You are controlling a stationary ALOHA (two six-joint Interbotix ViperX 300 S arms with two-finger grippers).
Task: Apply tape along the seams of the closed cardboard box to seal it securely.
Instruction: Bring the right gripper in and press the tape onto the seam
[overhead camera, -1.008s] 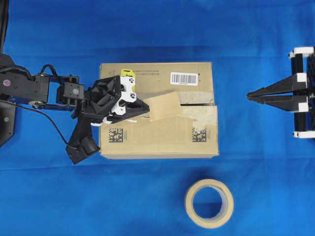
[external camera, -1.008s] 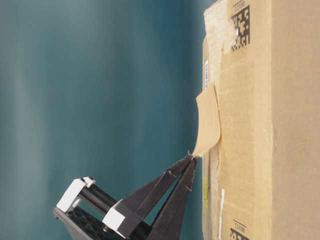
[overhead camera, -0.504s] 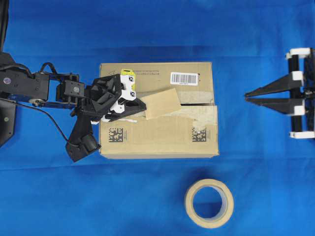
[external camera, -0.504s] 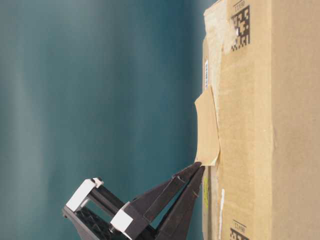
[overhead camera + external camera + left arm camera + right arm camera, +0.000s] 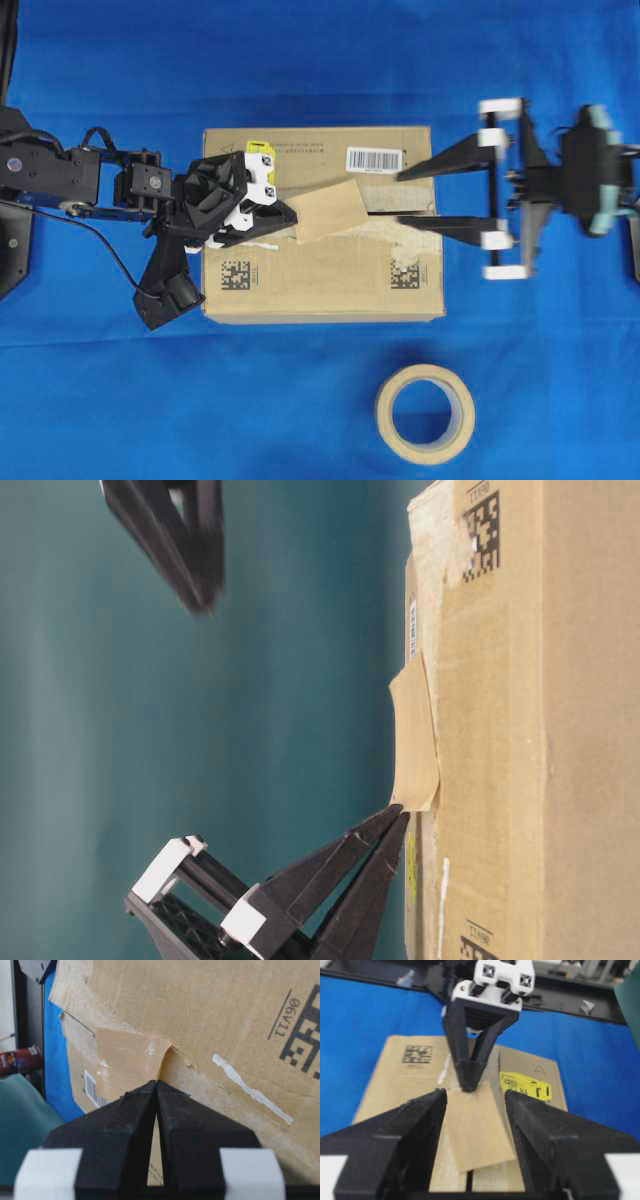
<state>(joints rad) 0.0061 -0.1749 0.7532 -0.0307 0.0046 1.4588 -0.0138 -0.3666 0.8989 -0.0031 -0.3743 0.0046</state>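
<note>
The cardboard box (image 5: 320,275) lies in the middle of the blue cloth. The tape (image 5: 330,212), a short tan strip, sits slanted over the seam (image 5: 385,212), with one long edge lifted off the box top (image 5: 520,730). My left gripper (image 5: 293,218) is shut on the tape's left end (image 5: 125,1062), its tips (image 5: 157,1081) low against the box. My right gripper (image 5: 400,198) hangs open above the box's right part. Its fingers (image 5: 427,1110) are to the right of the tape's free end (image 5: 477,1130), apart from it. The dark seam (image 5: 469,1182) runs out from under the strip.
A beige tape roll (image 5: 425,413) lies on the cloth in front of the box. A yellow sticker (image 5: 258,147) and a white barcode label (image 5: 373,159) sit near the box's far edge. Pale old tape borders the seam.
My right gripper has opened wide and moved left from beyond the box to above its right end. My left gripper shifted slightly left and lower with the tape, then held still.
</note>
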